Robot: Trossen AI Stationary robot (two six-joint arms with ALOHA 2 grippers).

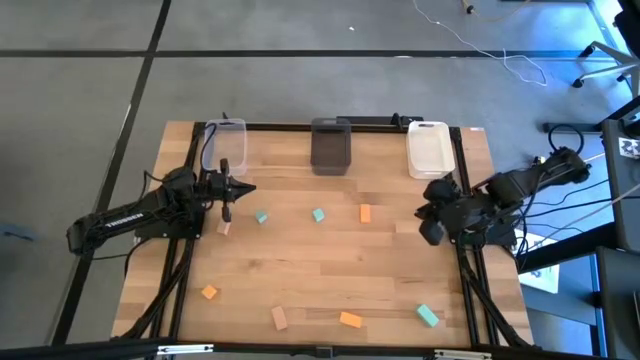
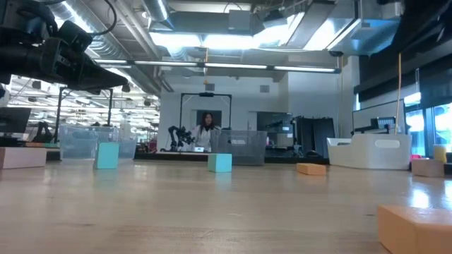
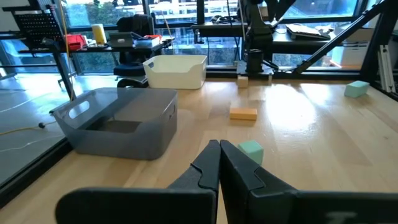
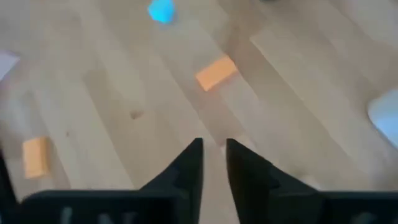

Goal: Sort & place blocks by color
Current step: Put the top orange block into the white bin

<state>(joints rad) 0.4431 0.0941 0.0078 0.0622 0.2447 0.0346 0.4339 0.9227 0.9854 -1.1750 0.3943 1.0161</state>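
Note:
Several small blocks lie flat and scattered on the wooden table [image 1: 330, 265]: teal ones [image 1: 261, 216] [image 1: 319, 214] [image 1: 428, 316], orange ones [image 1: 366, 213] [image 1: 209, 292] [image 1: 350, 320], and tan ones [image 1: 224, 228] [image 1: 279, 318]. My left gripper [image 1: 240, 188] [image 3: 219, 149] is at the table's left side, level and shut on nothing, with a teal block [image 3: 251, 149] just beyond its tips. My right gripper [image 1: 430, 228] [image 4: 213, 149] hangs above the right side, slanting down, its fingers a little apart with nothing between them. An orange block [image 4: 216, 72] lies ahead of it.
Three bins stand along the far edge: a clear one [image 1: 225, 138] at the left, a grey one [image 1: 331, 146] in the middle, and a white one [image 1: 428, 150] at the right. Bare wood lies in the table's middle. A person shows in the room beyond [image 2: 207, 127].

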